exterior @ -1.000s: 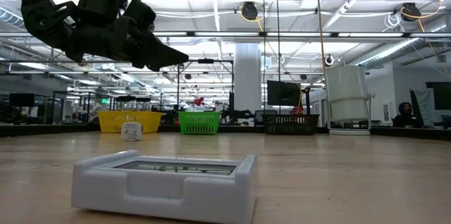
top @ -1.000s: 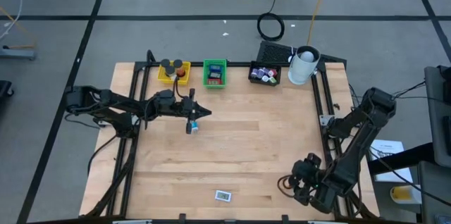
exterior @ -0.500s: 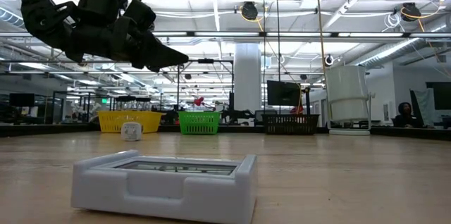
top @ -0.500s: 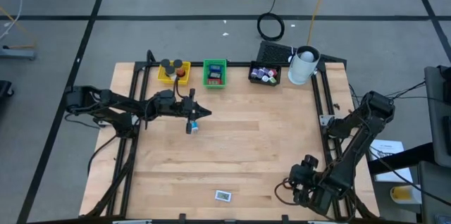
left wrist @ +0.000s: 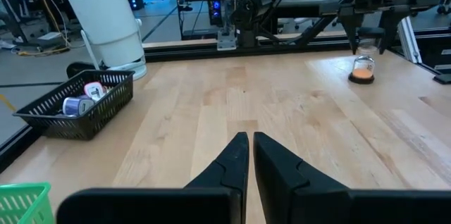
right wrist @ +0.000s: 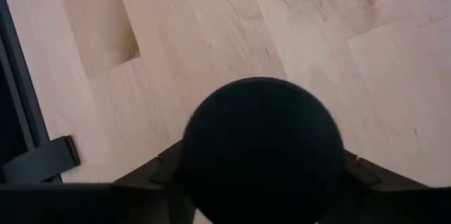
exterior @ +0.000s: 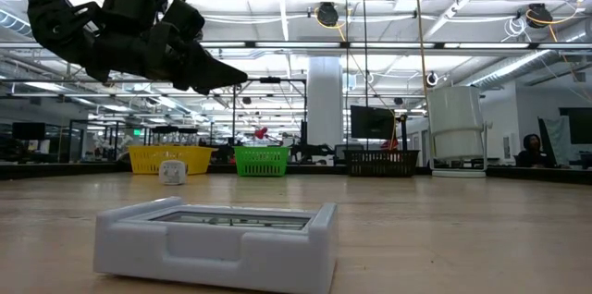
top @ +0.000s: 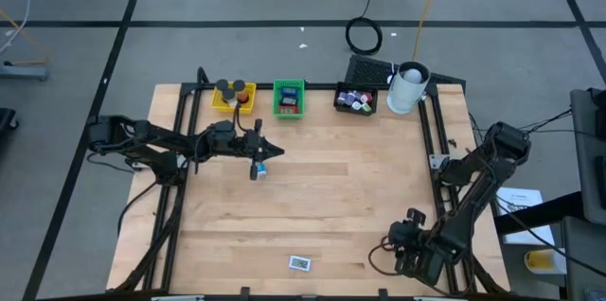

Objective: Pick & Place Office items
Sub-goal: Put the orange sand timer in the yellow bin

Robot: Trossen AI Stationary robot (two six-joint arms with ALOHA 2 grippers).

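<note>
At front right corner of table, right gripper low over the wood, pointed steeply down. Directly ahead of it, centred on its approach line: black-capped sand timer, filling the lower middle of the right wrist view. Whether the timer is clamped or merely straddled: cannot tell. Round outline as presented, so no long axis to align with; no wrist rotation judged necessary for the pick. Probable destination judged to be yellow tray at the far edge, already loaded with similar black-capped sand timers; lies diagonally across the table from right gripper, well apart, toward the far left. Expect a long reach over open wood, passing near left gripper. Left gripper pinched nearly closed, holding nothing, hovering above the table at mid-left, near yellow tray and much closer to it than right gripper. Just beside and below left gripper: small white item resting on the wood, not touched. Nearer the front edge, between the two arms but closer to right gripper: flat white case, lying flat, long axis roughly parallel to the front edge.
</note>
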